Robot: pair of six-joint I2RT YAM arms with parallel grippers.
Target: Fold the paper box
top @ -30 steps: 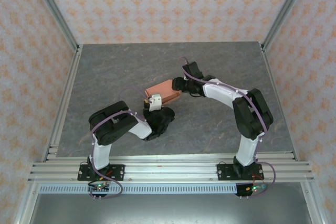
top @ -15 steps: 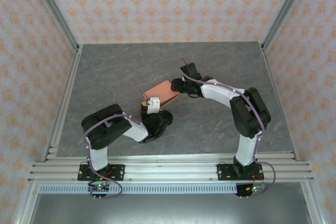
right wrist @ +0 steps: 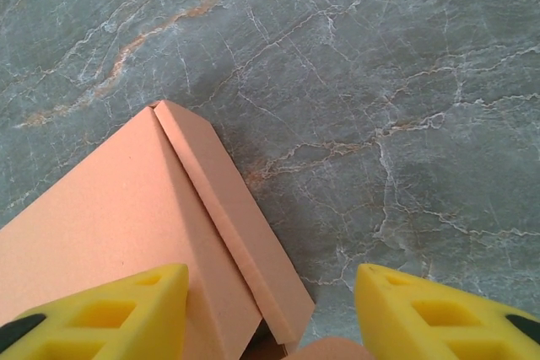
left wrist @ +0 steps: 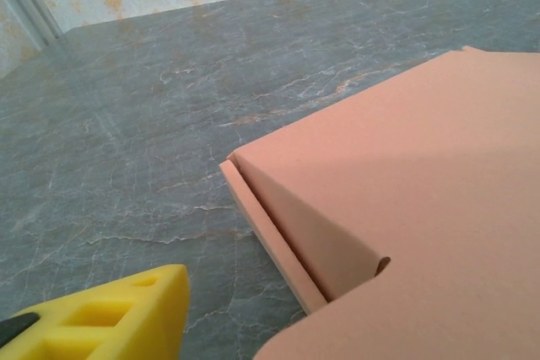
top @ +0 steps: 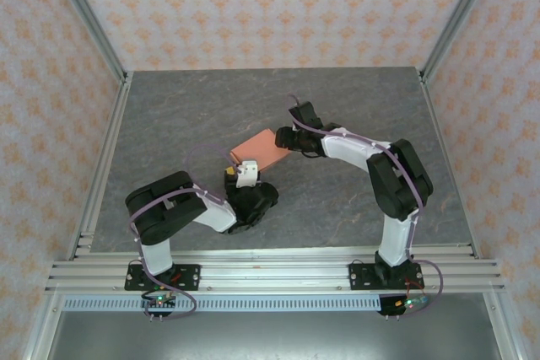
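Observation:
The paper box (top: 259,149) is a salmon-orange closed shallow box lying flat in the middle of the table. My left gripper (top: 245,174) sits just off its near-left corner. In the left wrist view one yellow finger (left wrist: 118,318) stands apart from the box (left wrist: 405,191), with bare table between them; the other finger is hidden behind the card. My right gripper (top: 288,137) is at the box's far-right end. Its jaws (right wrist: 270,318) are open and straddle the box's side edge (right wrist: 228,217), one finger above the lid, the other over the table.
The grey marble-patterned tabletop (top: 186,115) surrounds the box on all sides. Aluminium rails (top: 101,166) run along the left, right and near edges, and patterned walls enclose the cell.
My left gripper has drawn back from the box toward the near edge and its jaws have widened. The left elbow swung left. The box and right gripper shifted slightly left.

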